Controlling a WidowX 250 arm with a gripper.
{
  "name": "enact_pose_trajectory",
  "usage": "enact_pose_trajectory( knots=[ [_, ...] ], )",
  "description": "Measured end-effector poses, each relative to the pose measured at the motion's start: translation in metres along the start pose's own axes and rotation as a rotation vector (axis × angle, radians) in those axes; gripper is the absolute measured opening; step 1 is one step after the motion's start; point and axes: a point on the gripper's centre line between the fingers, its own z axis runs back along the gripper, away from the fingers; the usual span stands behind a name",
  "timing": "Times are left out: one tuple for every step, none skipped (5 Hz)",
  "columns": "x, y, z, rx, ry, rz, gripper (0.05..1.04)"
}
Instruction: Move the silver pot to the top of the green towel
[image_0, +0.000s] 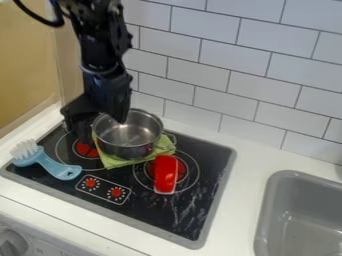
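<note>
Silver pot (128, 135) sits upright on the green towel (112, 159), where the task wants it. The gripper (103, 130) has its jaws well apart at the rim, gripping nothing, likely to clear the metal.

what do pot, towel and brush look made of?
Pot: polished metal, likely stainless steel; bright glints on its silvery wall.
Towel: probably woven cloth, matte, with thin, soft-looking folds; fiber unclear.
Brush: likely molded plastic, smooth light-blue handle; pale bristles, perhaps nylon.
</note>
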Motion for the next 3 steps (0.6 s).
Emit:
enact_pose_trajectory(
  knots=[
    [-0.003, 0.003, 0.020, 0.039, 0.056, -0.016, 0.999],
    [0.007, 0.003, 0.030, 0.022, 0.084, -0.044, 0.998],
    [0.007, 0.003, 0.030, 0.021, 0.084, -0.041, 0.999]
  ],
)
